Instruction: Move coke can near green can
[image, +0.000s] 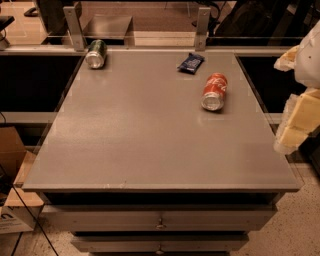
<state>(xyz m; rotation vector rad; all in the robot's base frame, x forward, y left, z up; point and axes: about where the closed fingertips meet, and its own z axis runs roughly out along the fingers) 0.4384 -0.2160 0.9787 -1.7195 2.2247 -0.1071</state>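
The coke can is red with white script and lies on its side at the right of the grey tabletop, its silver end facing me. The green can lies on its side at the far left corner of the table. The two cans are far apart. My gripper hangs at the right edge of the view, beyond the table's right side, pale and yellowish, to the right of the coke can and clear of it.
A small dark blue snack packet lies at the back of the table, just behind the coke can. Two metal posts and a rail run along the far edge. Drawers sit under the front edge. Cardboard boxes stand on the floor at left.
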